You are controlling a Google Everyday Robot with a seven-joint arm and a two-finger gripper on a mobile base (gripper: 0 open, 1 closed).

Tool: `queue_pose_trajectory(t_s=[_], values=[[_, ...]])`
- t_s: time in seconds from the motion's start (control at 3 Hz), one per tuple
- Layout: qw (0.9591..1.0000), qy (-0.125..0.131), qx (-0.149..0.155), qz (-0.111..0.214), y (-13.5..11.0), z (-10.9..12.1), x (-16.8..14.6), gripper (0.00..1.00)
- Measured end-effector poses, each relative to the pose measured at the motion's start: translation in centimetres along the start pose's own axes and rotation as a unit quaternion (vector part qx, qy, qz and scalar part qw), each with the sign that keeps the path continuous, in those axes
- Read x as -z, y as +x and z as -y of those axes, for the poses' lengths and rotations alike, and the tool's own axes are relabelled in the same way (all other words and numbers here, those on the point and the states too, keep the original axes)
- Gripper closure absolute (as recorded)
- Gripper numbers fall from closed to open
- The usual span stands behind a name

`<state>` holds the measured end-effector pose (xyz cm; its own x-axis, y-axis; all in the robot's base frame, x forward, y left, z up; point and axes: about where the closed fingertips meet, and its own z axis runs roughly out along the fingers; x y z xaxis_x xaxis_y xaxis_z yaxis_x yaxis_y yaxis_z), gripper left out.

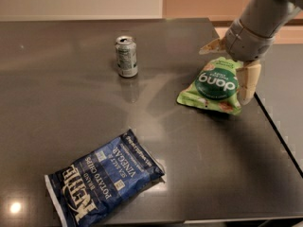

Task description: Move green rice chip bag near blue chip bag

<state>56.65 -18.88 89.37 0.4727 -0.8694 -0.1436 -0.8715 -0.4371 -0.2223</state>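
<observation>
Tool (223,74): at the far right of the worktop (71,108), hanging from a grey arm (255,25) that enters from the upper right corner. Released, its two tan fingers (248,82) spread wide, one on either side of the green chip bag's top end.
Green chip bag (210,86): lies near the worktop's right edge, round dark logo facing up, lower end resting on the surface.
Can (126,56): silver, upright, left of the green chip bag and well apart from it.
Blue chip bag (104,181): lies flat at the near left, set diagonally, white lettering up, well apart from the green chip bag.
</observation>
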Motion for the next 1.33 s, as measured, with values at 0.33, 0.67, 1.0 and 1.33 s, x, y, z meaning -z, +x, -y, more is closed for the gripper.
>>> queue_pose_trajectory(t_s=[0.33,0.67,1.0,1.33], values=[[0.9993,-0.021,0.030,-0.005,0.4,-0.3,-0.4,0.00],[0.9982,-0.032,0.050,-0.010,1.0,0.2,-0.8,0.00],[0.9974,-0.035,0.061,-0.015,1.5,1.0,-1.5,0.00],[0.9970,-0.041,0.063,-0.020,2.3,1.3,-2.4,0.00]])
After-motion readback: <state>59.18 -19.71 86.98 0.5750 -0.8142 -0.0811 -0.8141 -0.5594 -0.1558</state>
